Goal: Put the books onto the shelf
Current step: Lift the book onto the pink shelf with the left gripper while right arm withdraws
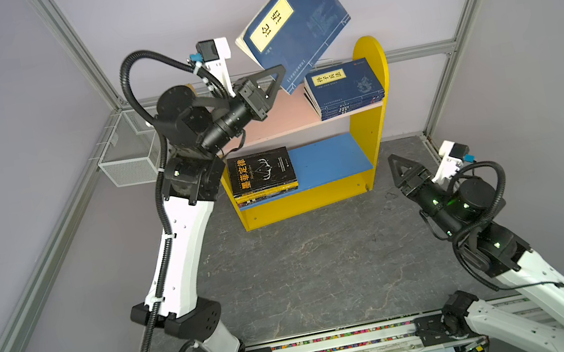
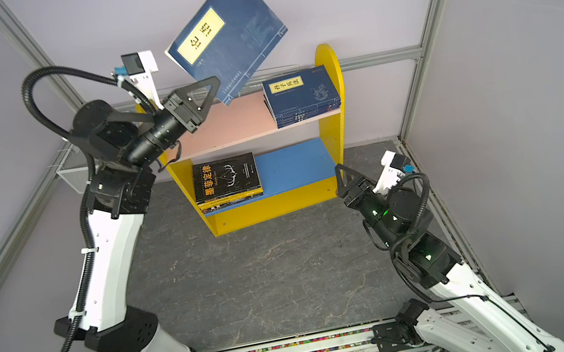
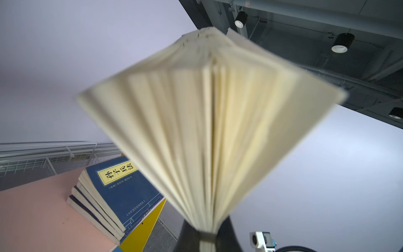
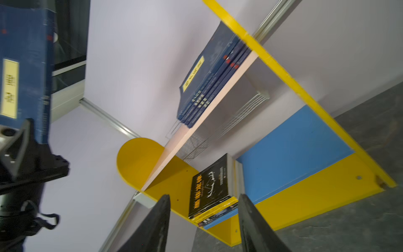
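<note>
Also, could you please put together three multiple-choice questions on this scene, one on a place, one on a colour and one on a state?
1. Where does the black book lie?
A. on the pink board
B. atop a pile on the blue lower board
C. on the table

2. What colour is the cover of the raised book in the left gripper?
A. navy with a yellow label
B. red
C. green

3. How is the right gripper?
A. shut on a book
B. open and empty
C. shut on a side panel

Answers:
1 B: in both top views it tops the pile at the blue board's left end.
2 A: the top views show a navy cover with a yellow title label.
3 B: the right wrist view shows its fingers apart with nothing gripped.
</note>
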You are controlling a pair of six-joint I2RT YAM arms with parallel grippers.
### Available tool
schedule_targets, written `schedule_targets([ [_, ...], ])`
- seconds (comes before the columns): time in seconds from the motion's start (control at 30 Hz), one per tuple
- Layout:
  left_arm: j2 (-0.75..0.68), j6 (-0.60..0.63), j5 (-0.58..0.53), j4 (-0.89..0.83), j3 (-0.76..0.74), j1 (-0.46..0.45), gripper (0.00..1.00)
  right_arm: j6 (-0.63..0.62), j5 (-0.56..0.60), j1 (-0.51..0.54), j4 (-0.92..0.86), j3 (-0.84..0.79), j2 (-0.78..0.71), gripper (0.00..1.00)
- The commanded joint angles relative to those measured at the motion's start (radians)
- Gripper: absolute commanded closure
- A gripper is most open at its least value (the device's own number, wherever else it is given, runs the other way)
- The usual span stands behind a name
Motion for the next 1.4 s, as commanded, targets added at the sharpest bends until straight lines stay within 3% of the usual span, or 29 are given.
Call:
schedule_targets([
  [0.0, 0.151, -0.048, 0.162, -0.133, 0.026, 0.027, 1.00, -0.066, 0.106, -0.005, -0.138, 0.044, 0.013, 0.48],
  [0.27, 0.362, -0.292, 0.197, 0.103, 0.193, 0.044, 1.00, -0.082, 0.018, -0.005, -0.109, 0.058, 0.043, 0.51],
  [1.17, 0.487, -0.444, 0.251, 0.157, 0.163, 0.010, 1.00, -0.052, -0.013, -0.004, -0.072, 0.007, 0.054, 0.52],
  [1.2, 0.490, -0.447, 0.245, 0.159, 0.164, 0.010, 0.97, -0.052, -0.015, -0.004, -0.071, 0.005, 0.056, 0.52],
  [1.33, 0.498, -0.469, 0.201, 0.180, 0.183, 0.010, 0.38, -0.052, -0.033, -0.005, -0.056, 0.002, 0.061, 0.54],
  [1.37, 0.502, -0.469, 0.183, 0.179, 0.193, 0.012, 0.33, -0.051, -0.038, -0.004, -0.054, 0.003, 0.063, 0.55],
])
